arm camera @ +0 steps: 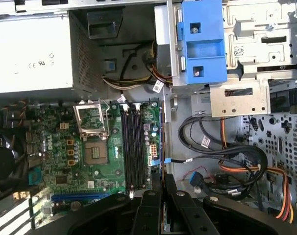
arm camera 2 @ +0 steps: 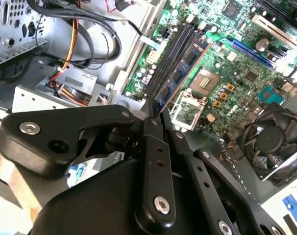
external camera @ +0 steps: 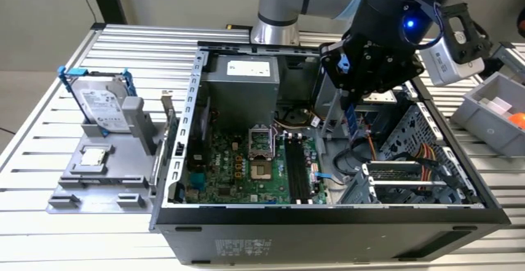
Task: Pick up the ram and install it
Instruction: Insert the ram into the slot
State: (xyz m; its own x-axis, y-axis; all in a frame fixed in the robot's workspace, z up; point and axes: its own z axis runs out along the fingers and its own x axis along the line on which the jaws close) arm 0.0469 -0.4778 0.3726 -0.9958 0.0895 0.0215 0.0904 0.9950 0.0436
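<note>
My gripper hangs inside the open computer case, shut on the ram, a thin blue stick that points down from the fingers. In the second wrist view the ram shows its row of dark chips and runs out from the gripper above the motherboard. The first wrist view has the ram edge-on as a thin blue line beside the black memory slots. These slots lie below the stick and toward the exterior view's left. The stick is still above the board, apart from the slots.
A silver hard drive in a blue frame and a small processor chip sit on a grey stand outside the case. Inside are the power supply, the processor socket, cables and a fan. A grey bin stands at the exterior view's right.
</note>
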